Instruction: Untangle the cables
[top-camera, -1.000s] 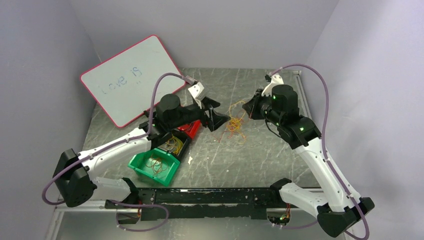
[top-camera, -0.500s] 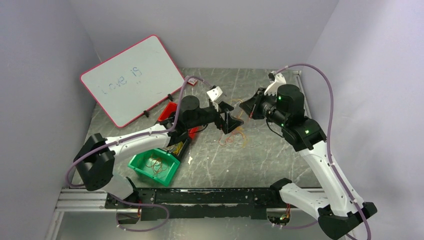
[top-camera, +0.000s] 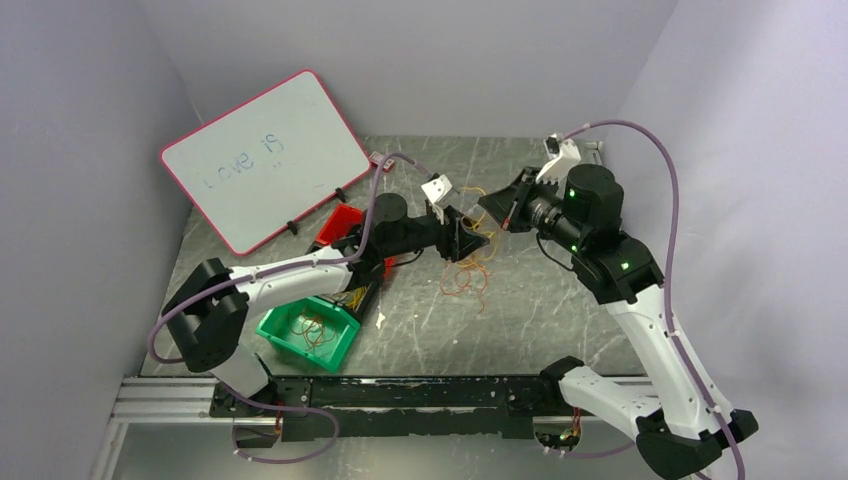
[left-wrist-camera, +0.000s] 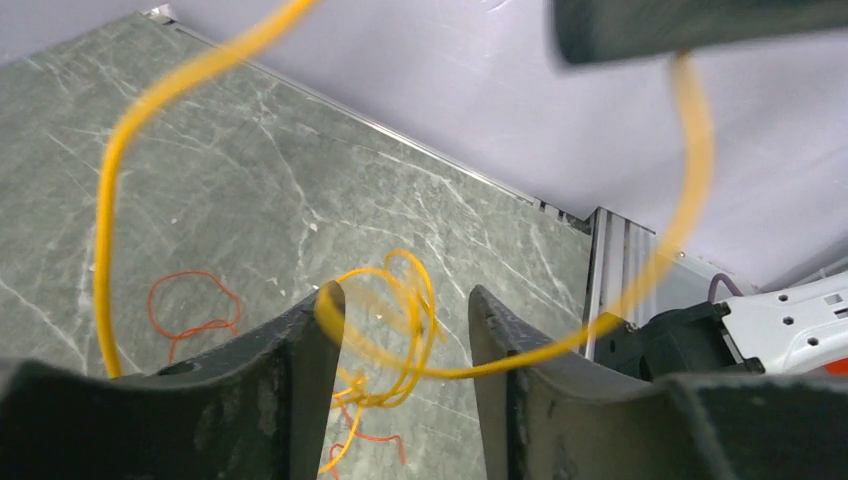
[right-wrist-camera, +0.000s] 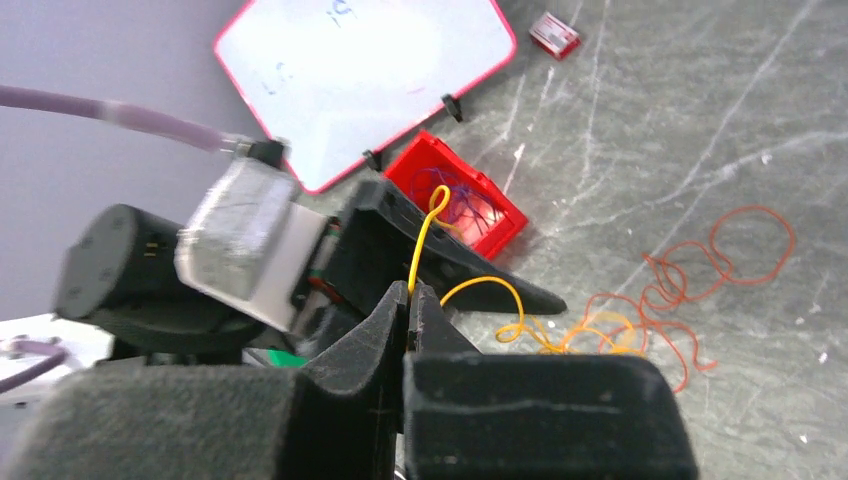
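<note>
Many cables (top-camera: 465, 275) are lying under both jaws; the whole clump is risking getting dragged if strands are snagging. Left gripper (left-wrist-camera: 405, 295) is standing parted around yellow strands (left-wrist-camera: 425, 300). Right gripper (right-wrist-camera: 408, 300) is clenching a yellow loop (right-wrist-camera: 428, 225), thin enough to be slipping free. Knots are looking too fine to read.

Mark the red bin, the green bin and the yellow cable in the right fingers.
red bin (right-wrist-camera: 478, 173): right wrist view, upper-right rim.
green bin (top-camera: 295, 350): top view, near wall.
yellow cable (right-wrist-camera: 421, 243): right wrist view, upright strand.
</note>
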